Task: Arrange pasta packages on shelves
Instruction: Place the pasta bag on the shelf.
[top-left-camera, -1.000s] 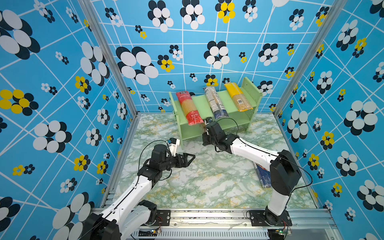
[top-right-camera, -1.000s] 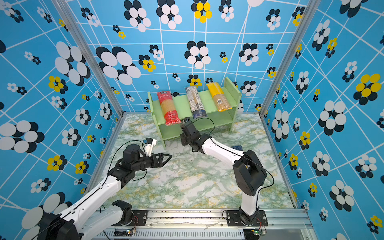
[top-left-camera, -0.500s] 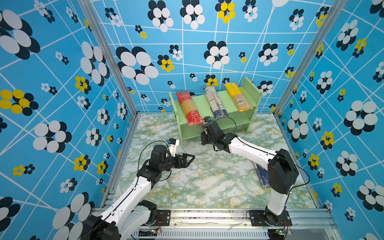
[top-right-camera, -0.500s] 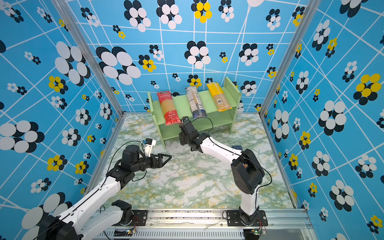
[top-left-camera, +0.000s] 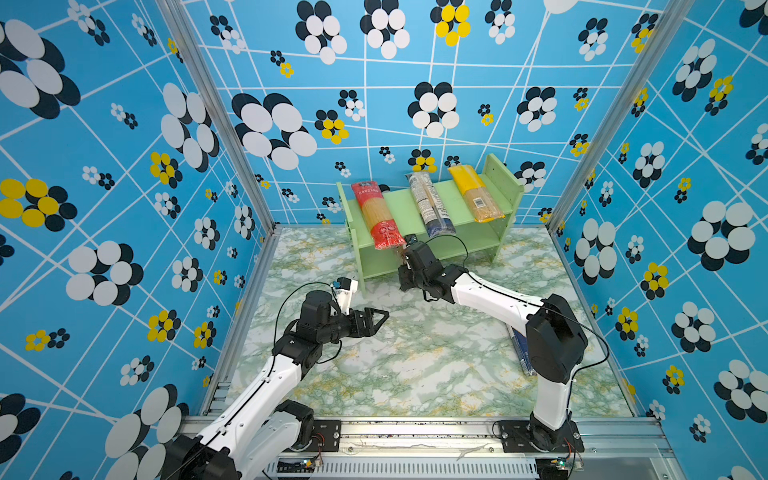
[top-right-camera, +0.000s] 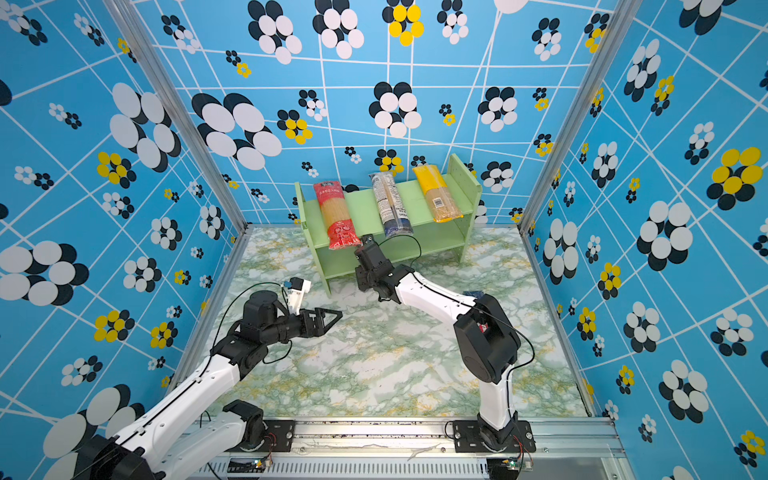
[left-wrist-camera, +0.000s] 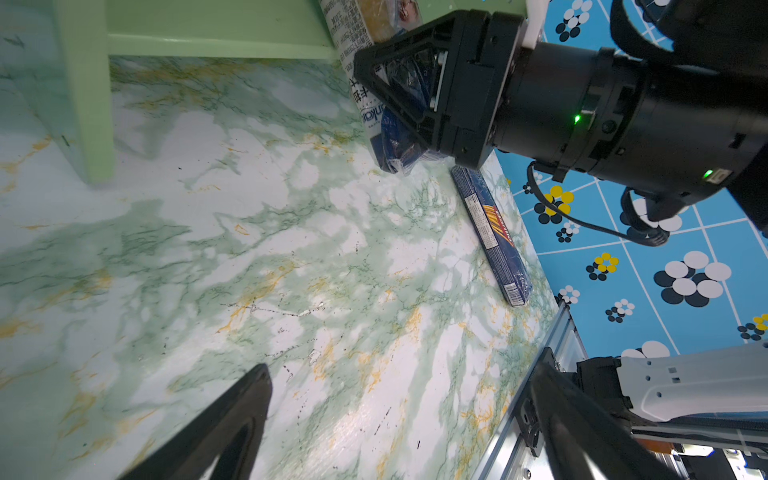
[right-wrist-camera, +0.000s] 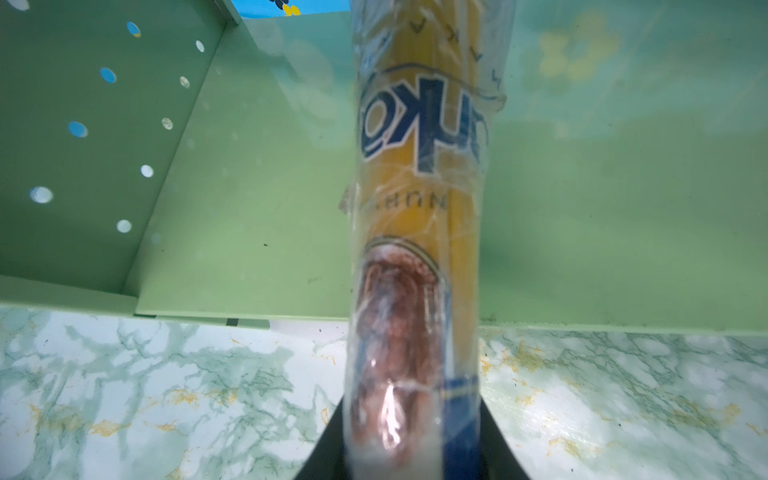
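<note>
**Held pack** (right-wrist-camera: 415, 208): mostly yellow, dark blue at the near end. It lies lengthwise, its far part over the lower tier (right-wrist-camera: 249, 216) of the shelf (top-left-camera: 405, 208). Its near end is out past the front edge, above the table (top-left-camera: 415, 365). The wrist picture is soft at the far end, so you cannot tell how near the tip is to the back of the tier.

**Right gripper** (left-wrist-camera: 386, 95): clamped on the dark blue end of the held pack.

**Top tier:** the red pack (top-left-camera: 376, 216), clear pack (top-left-camera: 430, 205) and yellow pack (top-left-camera: 473, 193) lie side by side and apart. The red and clear packs overhang the front edge.

**Barilla pack** (left-wrist-camera: 492, 237): flat on the table beside the right arm's wall, well apart from the shelf.

**Left gripper** (top-left-camera: 384, 316): fingers spread, holding nothing, hovering over the table in front of the shelf.

**Step, as I judge it:** you are partway through sliding the fourth pack into the lower tier. Three packs are placed and one waits.

**Next move calls for:**
- Push on along the pack's own line.
- Keep it low and level so it clears the underside of the top tier.
- Settle it on the board, then let go and back straight out.
- Mind the red pack's overhanging end just above the wrist, since a lift on the way out could knock it.
</note>
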